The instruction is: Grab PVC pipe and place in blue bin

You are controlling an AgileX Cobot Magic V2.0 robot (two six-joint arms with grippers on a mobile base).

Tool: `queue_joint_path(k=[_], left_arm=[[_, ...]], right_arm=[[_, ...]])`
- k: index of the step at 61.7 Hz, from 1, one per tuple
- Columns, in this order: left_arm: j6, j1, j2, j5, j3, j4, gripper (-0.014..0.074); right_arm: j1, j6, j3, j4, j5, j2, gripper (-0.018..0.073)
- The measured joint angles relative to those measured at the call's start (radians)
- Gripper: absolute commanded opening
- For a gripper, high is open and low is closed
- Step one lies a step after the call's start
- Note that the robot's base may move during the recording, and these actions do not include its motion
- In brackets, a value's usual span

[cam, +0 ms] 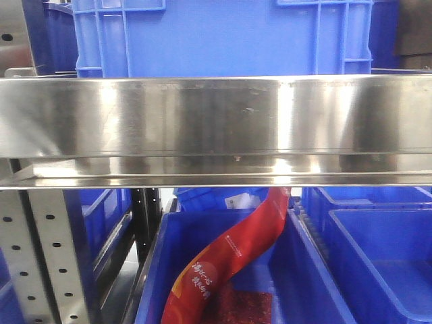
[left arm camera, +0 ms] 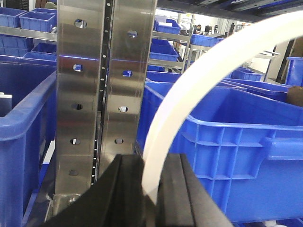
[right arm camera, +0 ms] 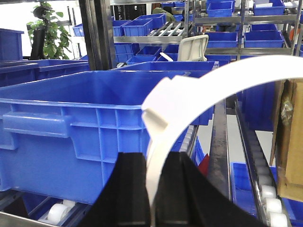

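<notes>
The PVC pipe (left arm camera: pixel 163 118) is a white, curved length that arcs up and to the right out of my left gripper (left arm camera: pixel 151 161), whose black jaws are shut on it. In the right wrist view the same white PVC pipe (right arm camera: pixel 199 94) curves up and right from my right gripper (right arm camera: pixel 152 163), which is also shut on it. A large blue bin (left arm camera: pixel 236 142) stands just right of the left gripper. The same blue bin (right arm camera: pixel 71 123) sits to the left of the right gripper, on rollers. The front view shows neither gripper nor the pipe.
A steel shelf beam (cam: pixel 216 128) fills the middle of the front view, with a blue bin (cam: pixel 223 34) above it and a red bag (cam: pixel 229 263) in a lower bin (cam: pixel 304 270). A perforated steel upright (left arm camera: pixel 104 94) stands straight ahead of the left gripper. A cardboard box (right arm camera: pixel 289 142) is at right.
</notes>
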Motion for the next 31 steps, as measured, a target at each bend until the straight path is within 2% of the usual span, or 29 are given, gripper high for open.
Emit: queue_joint_path(k=[12,31], left_arm=[[0.000,0.000,0.000,0.000,0.000,0.000,-0.0111],[0.000,0.000,0.000,-0.066,0.000,0.000,-0.0111]], right_arm=[[0.000,0.000,0.000,0.000,0.000,0.000,-0.0169],[0.000,0.000,0.000,0.000,-0.024,0.000,-0.0169]])
